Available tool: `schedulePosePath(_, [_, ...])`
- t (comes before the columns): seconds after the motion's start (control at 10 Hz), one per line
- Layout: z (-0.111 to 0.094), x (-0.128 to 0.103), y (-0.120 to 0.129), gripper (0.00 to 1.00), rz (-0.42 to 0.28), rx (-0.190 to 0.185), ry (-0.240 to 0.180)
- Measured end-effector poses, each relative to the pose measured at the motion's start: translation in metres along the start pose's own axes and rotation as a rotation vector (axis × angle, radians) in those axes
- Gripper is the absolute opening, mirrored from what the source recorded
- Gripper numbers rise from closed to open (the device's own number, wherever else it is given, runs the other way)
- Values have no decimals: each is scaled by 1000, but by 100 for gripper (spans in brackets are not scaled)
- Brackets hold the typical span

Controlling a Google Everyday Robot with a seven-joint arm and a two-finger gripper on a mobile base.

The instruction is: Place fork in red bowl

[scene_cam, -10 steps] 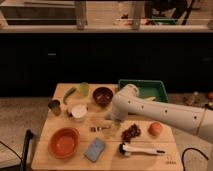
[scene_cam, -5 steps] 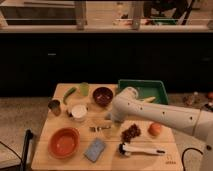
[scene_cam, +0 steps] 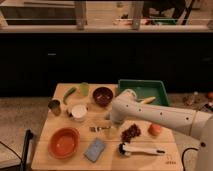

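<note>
The fork (scene_cam: 100, 128) is a small thin silvery utensil lying flat on the wooden table, just left of the table's middle. The red bowl (scene_cam: 64, 142) is wide, shallow and orange-red. It stands empty at the front left, about a bowl's width left of the fork. My gripper (scene_cam: 112, 122) hangs down from the white arm, which reaches in from the right. It sits at the fork's right end, close above the table. The arm's bulk hides most of the gripper.
A dark maroon bowl (scene_cam: 103, 95), a small white bowl (scene_cam: 78, 112), a metal cup (scene_cam: 54, 106), a green cup (scene_cam: 84, 88) and a green vegetable (scene_cam: 69, 92) stand behind. A green tray (scene_cam: 141, 90) is at the back right. A dark bunch (scene_cam: 131, 132), an orange fruit (scene_cam: 155, 129), a blue sponge (scene_cam: 95, 149) and a white-handled brush (scene_cam: 140, 149) lie in front.
The arm has shifted only slightly, staying over the fork's right end. The fork and the bowls have not moved.
</note>
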Motion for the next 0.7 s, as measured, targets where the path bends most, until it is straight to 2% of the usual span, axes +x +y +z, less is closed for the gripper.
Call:
schedulePosePath(0.3, [8,-1,1,80,-12,-2,0])
schedulePosePath(0.7, [1,-18,13,80,-210,-4,-14])
